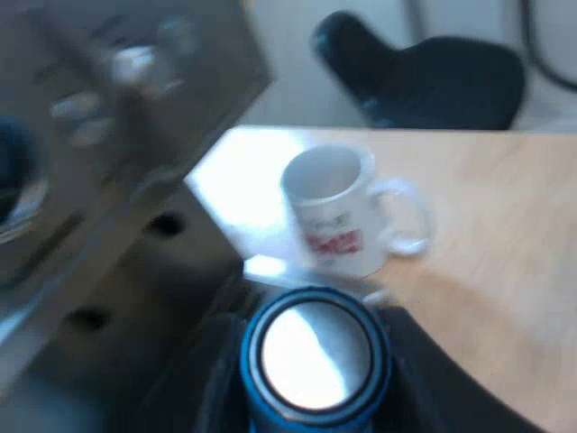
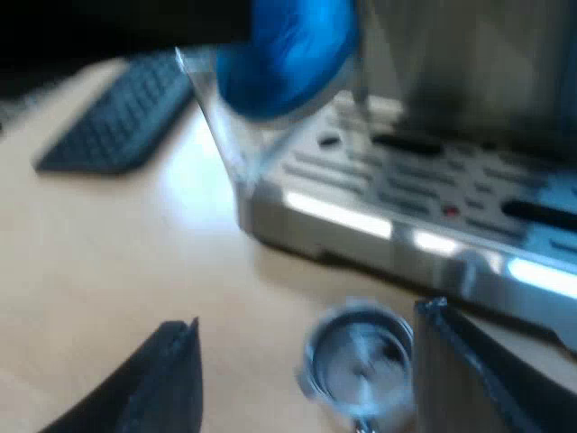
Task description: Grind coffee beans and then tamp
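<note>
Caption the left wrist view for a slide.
Left gripper holding the blue tamper beside the espresso machine, a white mug standing on the wooden table beyond.

Bright, even daylight lies across the pale tabletop (image 1: 505, 234), and a washed-out white patch of glare sits just beside the mug (image 1: 338, 212). The mug casts only a faint, soft shadow. The round metal face of the tamper (image 1: 315, 356) flares white, crossed by a darker diagonal band. The coffee machine (image 1: 108, 135) is streaked with motion blur and its knobs are smeared. In the right wrist view everything is soft. Bright strips of glare run along the edge of the tray (image 2: 433, 207), the keyboard (image 2: 117, 117) is hazy, and the metal holder (image 2: 361, 361) is smeared beside the dark, fuzzy-edged right claw (image 2: 311, 316).
</note>
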Controlling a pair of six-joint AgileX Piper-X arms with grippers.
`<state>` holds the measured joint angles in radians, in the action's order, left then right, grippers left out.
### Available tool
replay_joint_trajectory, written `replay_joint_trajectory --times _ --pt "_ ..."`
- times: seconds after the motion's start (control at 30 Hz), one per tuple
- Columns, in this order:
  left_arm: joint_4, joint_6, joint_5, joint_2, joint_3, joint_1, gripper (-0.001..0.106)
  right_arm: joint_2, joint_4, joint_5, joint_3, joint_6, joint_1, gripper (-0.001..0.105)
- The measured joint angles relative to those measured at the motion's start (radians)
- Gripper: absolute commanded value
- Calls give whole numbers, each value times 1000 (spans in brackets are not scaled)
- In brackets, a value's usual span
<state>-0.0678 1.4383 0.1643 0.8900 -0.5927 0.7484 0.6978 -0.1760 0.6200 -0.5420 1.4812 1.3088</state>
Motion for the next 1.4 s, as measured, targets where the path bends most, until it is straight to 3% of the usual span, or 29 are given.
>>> replay_joint_trajectory --times 0.13,0.37,0.5,0.6,0.73,0.93,1.17,1.4 --pt "-101 0 -87 -88 0 0 6 0 31 -10 0 8 0 54" --pt "-268 6 -91 -160 0 -2 6 0 31 -200 0 114 0 54" --pt "-312 95 -91 -170 0 -61 6 0 31 -229 0 120 0 54" --pt "-329 112 -68 -174 0 -134 6 0 31 -232 0 123 0 54" --pt "-336 116 26 -185 0 -244 6 0 31 -233 0 126 0 54" --pt "-400 118 91 -191 0 -316 6 0 31 -233 0 126 0 54" --pt "-387 118 95 -190 105 -316 6 0 31 -233 0 126 0 54" --pt "-272 121 95 -190 226 -316 6 0 31 -233 0 126 0 54"
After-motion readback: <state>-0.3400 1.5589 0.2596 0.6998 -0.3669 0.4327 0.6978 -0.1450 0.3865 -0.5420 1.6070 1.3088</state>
